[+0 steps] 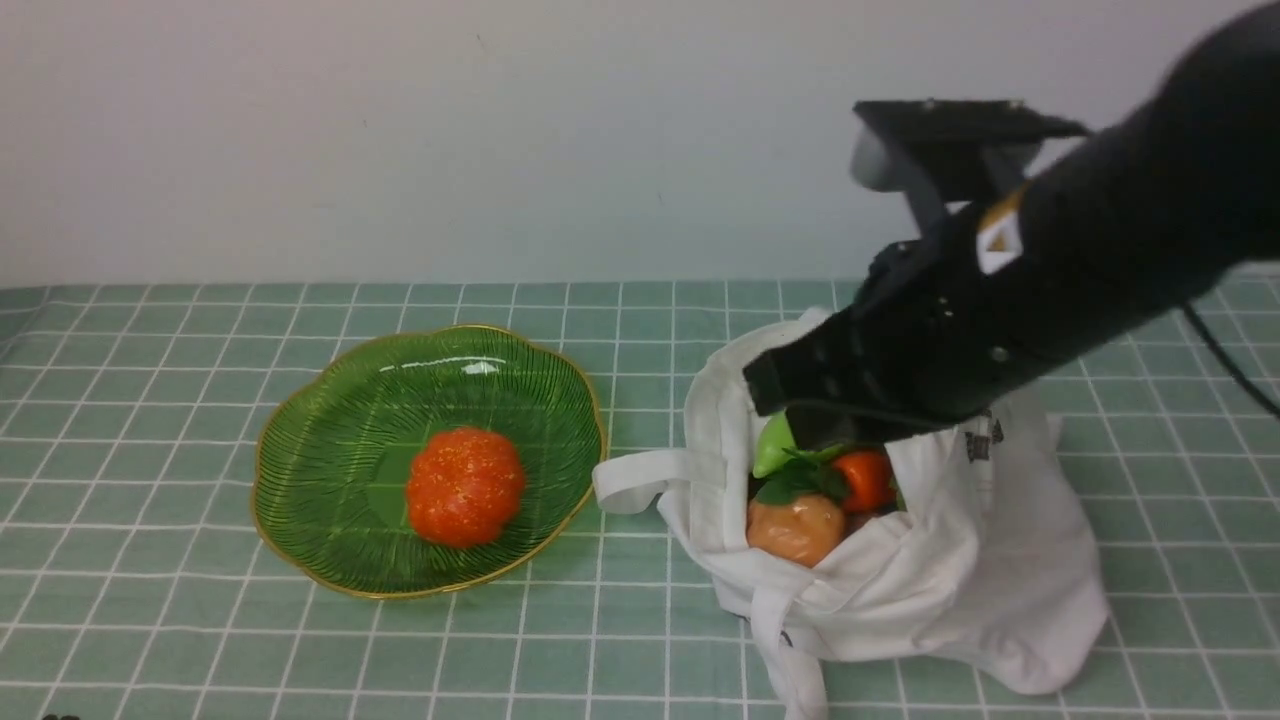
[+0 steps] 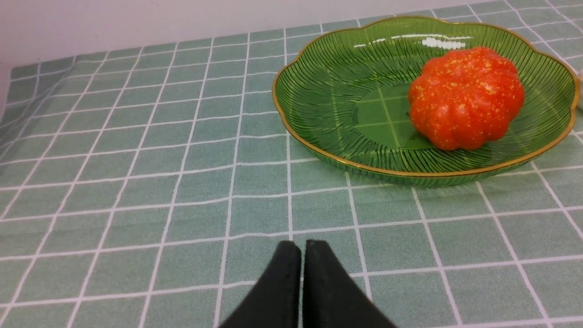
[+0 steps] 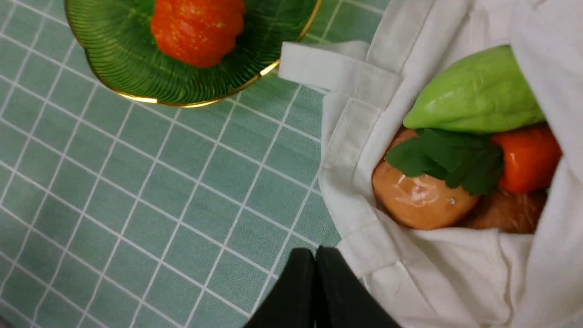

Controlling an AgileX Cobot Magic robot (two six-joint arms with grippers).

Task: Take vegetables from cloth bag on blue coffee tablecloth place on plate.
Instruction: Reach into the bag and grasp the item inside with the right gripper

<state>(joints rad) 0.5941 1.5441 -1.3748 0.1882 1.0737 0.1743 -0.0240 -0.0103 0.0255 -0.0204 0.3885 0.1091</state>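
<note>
On the blue coffee tablecloth (image 1: 150,400) the white cloth bag (image 1: 900,570) stands open at the right. In its mouth lie vegetables: a light green chayote (image 3: 478,95), a dark green leafy one (image 3: 451,157), a small red-orange one (image 3: 528,157) and a tan potato (image 3: 421,198). My right gripper (image 1: 762,385) hovers shut and empty just above the bag's mouth, touching none of them. The green plate (image 1: 330,450) sits left of the bag with an orange-red speckled pumpkin-shaped vegetable (image 1: 465,487) in it. My left gripper (image 2: 303,246) is shut and empty, low over the cloth in front of the plate (image 2: 346,105).
A white strap handle (image 1: 640,478) of the bag lies on the cloth toward the plate's rim. A pale wall runs along the table's far edge. The bag's other handle (image 1: 795,650) hangs down at the front.
</note>
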